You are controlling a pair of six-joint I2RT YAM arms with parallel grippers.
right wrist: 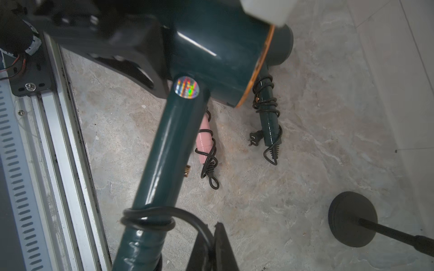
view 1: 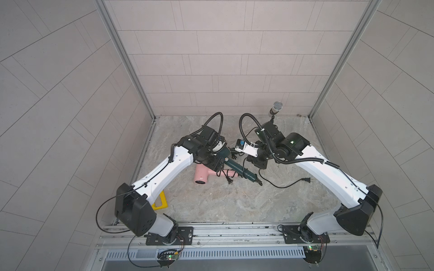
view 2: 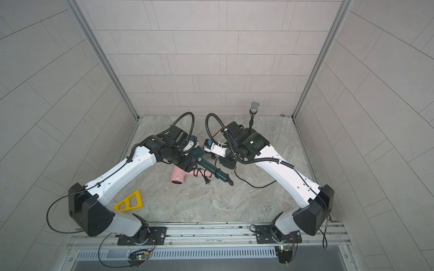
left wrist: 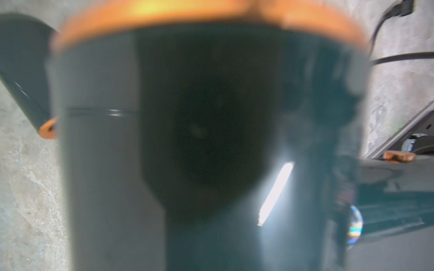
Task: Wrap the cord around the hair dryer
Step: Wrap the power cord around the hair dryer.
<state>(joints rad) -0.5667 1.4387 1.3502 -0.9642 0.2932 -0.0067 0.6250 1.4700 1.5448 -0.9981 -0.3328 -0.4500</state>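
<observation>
Top views: pale tiled walls (view 1: 223, 58) boxed in three sides of the grey stone-patterned tabletop (view 1: 223, 206). A ribbed aluminium rail (view 1: 234, 228) ran along its near edge. Open stone lay between the rail and the dryers.

The left gripper (view 1: 217, 164) was clamped on the barrel of the glossy dark green plastic hair dryer (view 1: 237, 167). It held the dryer above the tabletop's middle, and the right gripper (view 1: 257, 162) sat just beside the handle. The thin black cord (view 1: 305, 180) ended in a plug on the right half.

Obstacles:
- A pink plastic hair dryer (view 1: 202, 176) lay under the left gripper.
- A yellow triangular plastic frame (view 2: 140, 199) lay by the near-left corner.
- A mesh-headed microphone (view 2: 254, 106) stood toward the far-right corner.

Left wrist: blurred. The green barrel with its orange ring filled the frame.

Right wrist: the cord looped once round the lower handle, then ran into the right gripper's pressed-together fingers (right wrist: 225, 253), pinched there. Behind lay a second dark green hair dryer (right wrist: 267, 110) with its cord coiled on the handle. A round black stand base (right wrist: 352, 219) was also in view.
</observation>
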